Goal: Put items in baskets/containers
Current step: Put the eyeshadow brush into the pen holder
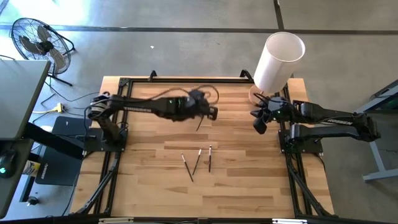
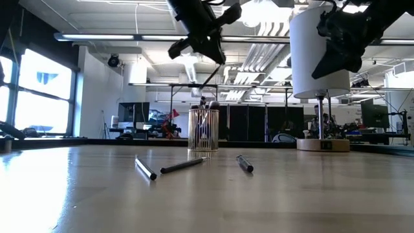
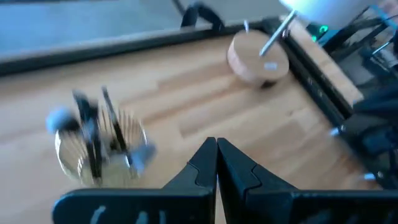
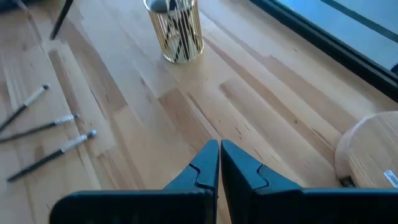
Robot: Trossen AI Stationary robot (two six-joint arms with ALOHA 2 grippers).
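Currently, tabletop [image 1: 143,186]: three brushes [image 1: 199,160] lie loose, near front edge, centre.
White cylinder [image 1: 278,59]: back right corner, not part of the task.
Left gripper [image 1: 211,112]: raised by the cup, carrying a brush; fingertips together in wrist view.
Right gripper [image 4: 219,144]: right edge, closed, empty.
Cup [image 4: 175,30]: back centre, several brushes inside.
Progress: partly done; three loose, one carried.

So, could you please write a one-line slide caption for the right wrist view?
Right gripper, shut and empty, faces a gold cup holding brushes, while three brushes lie on the wooden table.
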